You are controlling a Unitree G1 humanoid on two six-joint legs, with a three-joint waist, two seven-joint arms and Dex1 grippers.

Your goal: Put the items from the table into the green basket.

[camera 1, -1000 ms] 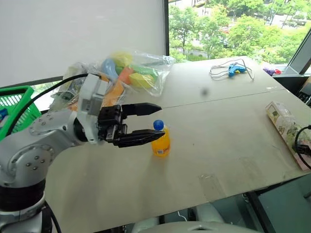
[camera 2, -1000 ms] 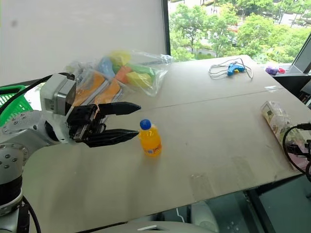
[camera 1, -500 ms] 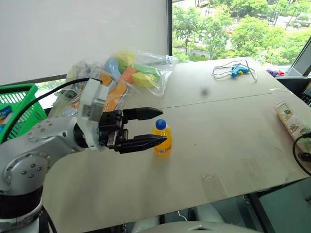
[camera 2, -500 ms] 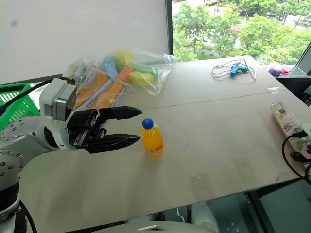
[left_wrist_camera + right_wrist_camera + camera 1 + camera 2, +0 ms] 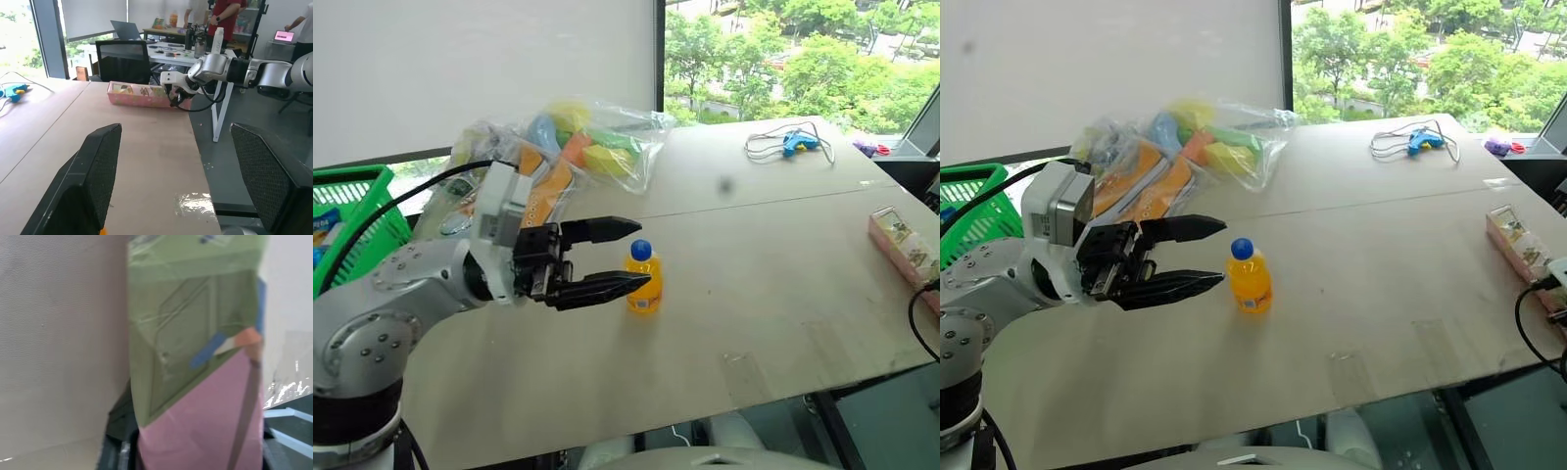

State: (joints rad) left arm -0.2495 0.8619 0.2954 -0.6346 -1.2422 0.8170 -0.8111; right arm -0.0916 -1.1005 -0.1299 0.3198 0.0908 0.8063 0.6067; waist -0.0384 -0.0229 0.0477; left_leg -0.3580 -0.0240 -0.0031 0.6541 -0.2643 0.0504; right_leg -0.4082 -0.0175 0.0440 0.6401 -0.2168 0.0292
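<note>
The right gripper [image 5: 172,99] has clamped onto the pink packet [image 5: 142,95] at the table's [image 5: 754,284] right edge. The left gripper [image 5: 628,257] gapes well above the level of the orange bottle [image 5: 642,278], mid-frame; it is holding still, not lined up to grasp it.

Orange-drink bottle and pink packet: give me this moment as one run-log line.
left gripper: open, well above level of orange-drink bottle, not touching | right gripper: shut on pink packet at table edge | green basket: far left
</note>
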